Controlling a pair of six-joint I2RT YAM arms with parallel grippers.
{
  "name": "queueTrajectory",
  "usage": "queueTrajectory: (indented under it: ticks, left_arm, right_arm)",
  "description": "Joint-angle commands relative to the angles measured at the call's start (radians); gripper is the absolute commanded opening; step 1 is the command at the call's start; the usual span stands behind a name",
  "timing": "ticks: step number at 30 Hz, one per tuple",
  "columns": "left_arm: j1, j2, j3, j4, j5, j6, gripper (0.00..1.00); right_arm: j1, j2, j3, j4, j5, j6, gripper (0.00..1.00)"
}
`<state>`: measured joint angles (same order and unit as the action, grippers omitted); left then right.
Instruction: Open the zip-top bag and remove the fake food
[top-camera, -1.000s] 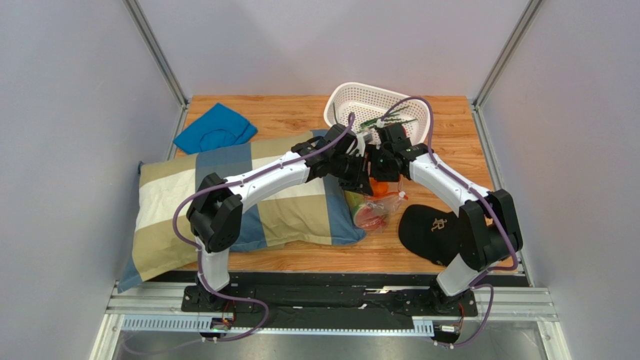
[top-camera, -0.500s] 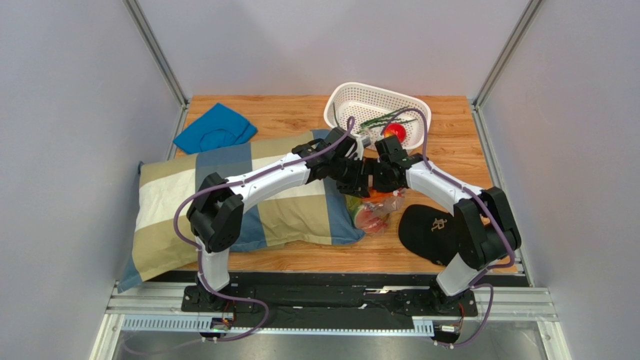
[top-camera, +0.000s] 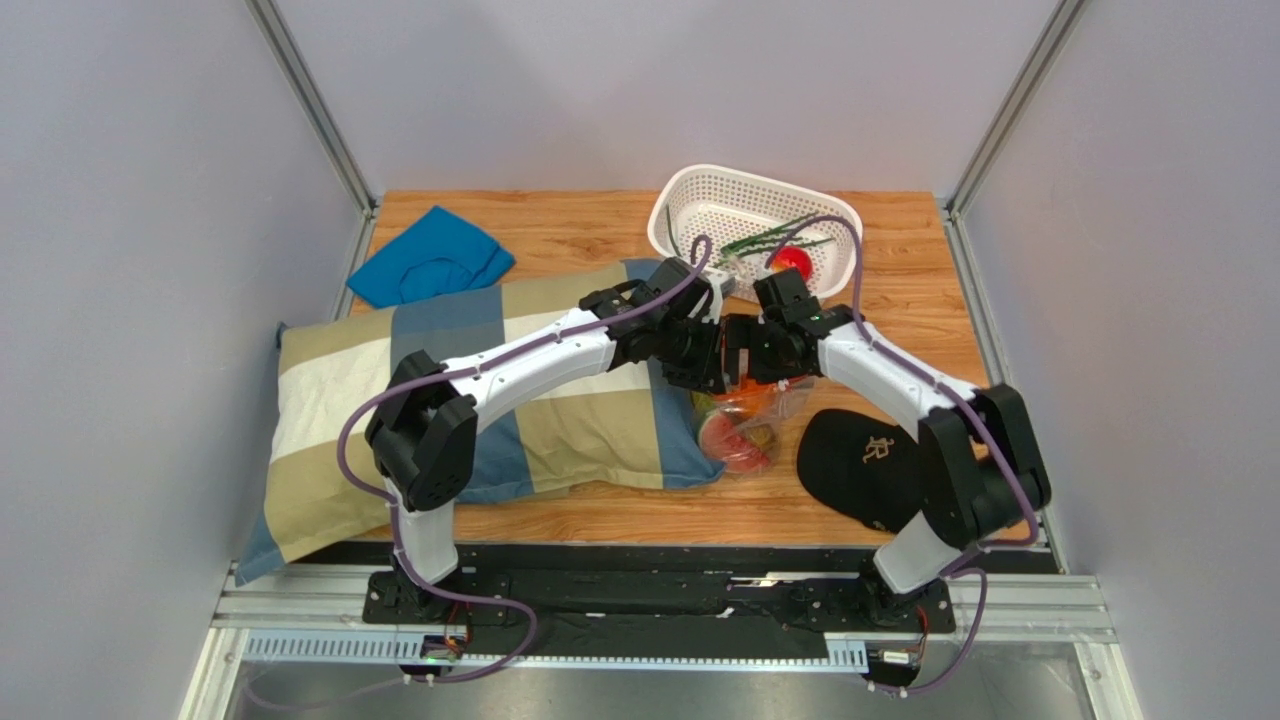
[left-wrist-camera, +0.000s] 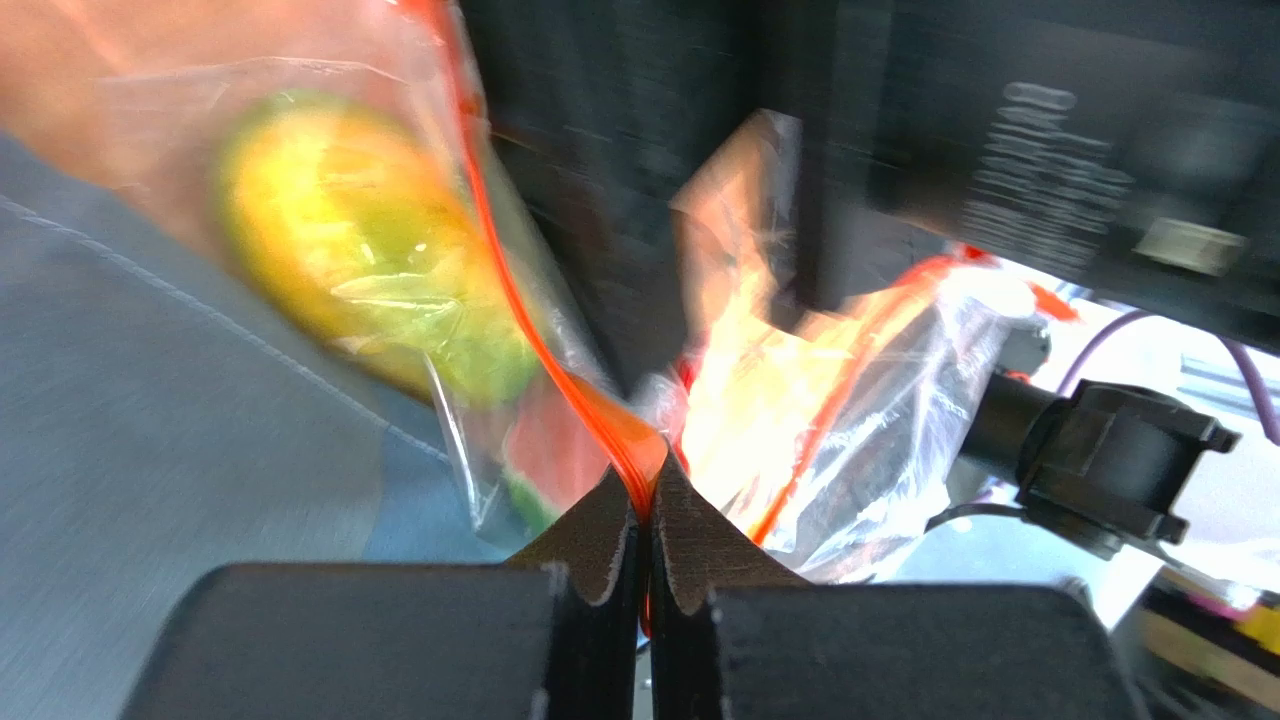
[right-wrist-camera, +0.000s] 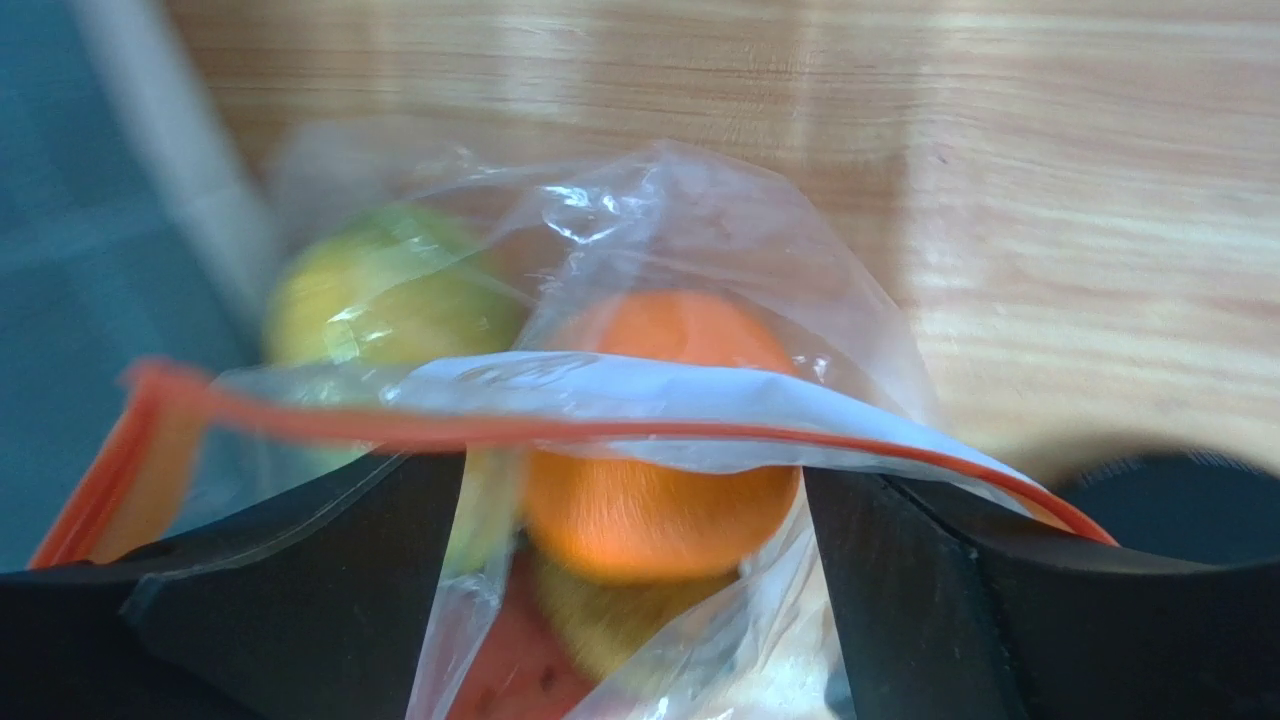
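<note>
The clear, crinkly zip-top bag with the orange-red strip (top-camera: 747, 428) hangs low between the two arms, just off the right end of the checked blue-and-tan pillow (top-camera: 571, 405) and beside the black cap (top-camera: 860, 458). Through the film I can make out a round orange toy fruit (right-wrist-camera: 661, 435), a yellow-green piece (left-wrist-camera: 368, 248) and something red underneath.

The left gripper (left-wrist-camera: 649, 510) is pinched tight on the orange-red strip, with only a thin bite of it between the tips. The right gripper (right-wrist-camera: 628, 477) sits over the bag's mouth with its jaws spread wide, the strip running across both tips, clamping nothing. I can't tell how far the mouth is parted.

My worry is that narrow left pinch. If the right one pushes down for the orange, the strip could slip free and the bag would drop onto the wooden table (top-camera: 601, 225). It could also close on film as well as fruit and drag the whole bag along. Behind them, the white perforated basket (top-camera: 706, 203) already holds a red apple (top-camera: 792, 266).
</note>
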<state>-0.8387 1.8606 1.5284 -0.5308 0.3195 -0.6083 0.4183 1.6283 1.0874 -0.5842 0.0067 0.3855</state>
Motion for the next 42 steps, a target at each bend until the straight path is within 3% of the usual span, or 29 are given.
queueTrajectory:
  ticks: [1, 6, 9, 12, 15, 17, 18, 21, 32, 42]
  left_arm:
    - [-0.003, -0.089, 0.091, -0.037, -0.089, 0.120, 0.00]
    - [-0.013, -0.052, 0.124, -0.032, -0.011, 0.091, 0.00]
    - [-0.036, -0.049, 0.127, -0.034, -0.032, 0.102, 0.00]
    - [-0.048, -0.041, 0.165, -0.073, -0.080, 0.123, 0.00]
    - [-0.048, -0.018, 0.196, -0.115, -0.123, 0.131, 0.00]
    - [-0.048, -0.006, 0.210, -0.139, -0.140, 0.142, 0.00]
    - [-0.048, 0.006, 0.220, -0.144, -0.143, 0.143, 0.00]
    - [-0.048, 0.000, 0.220, -0.133, -0.117, 0.142, 0.00]
    - [-0.051, -0.005, 0.211, -0.100, -0.082, 0.136, 0.00]
    - [-0.051, 0.003, 0.165, -0.072, -0.043, 0.096, 0.00]
  right_arm:
    - [-0.004, -0.168, 0.006, -0.077, -0.060, 0.012, 0.88]
    - [-0.003, -0.232, -0.084, -0.032, -0.097, 0.018, 0.86]
    - [-0.004, -0.255, -0.109, -0.017, -0.099, 0.020, 0.80]
    - [-0.006, -0.277, -0.139, -0.020, -0.097, 0.009, 0.63]
    - [-0.004, -0.317, -0.153, -0.009, -0.108, 0.006, 0.38]
    - [-0.004, -0.350, -0.149, -0.016, -0.114, 0.007, 0.40]
    - [-0.004, -0.360, -0.147, -0.014, -0.113, 0.007, 0.51]
    - [-0.004, -0.346, -0.153, -0.017, -0.093, -0.019, 0.60]
    - [-0.004, -0.277, -0.199, -0.025, -0.047, -0.020, 0.71]
    - [-0.004, -0.136, -0.188, 0.139, 0.079, -0.003, 0.84]
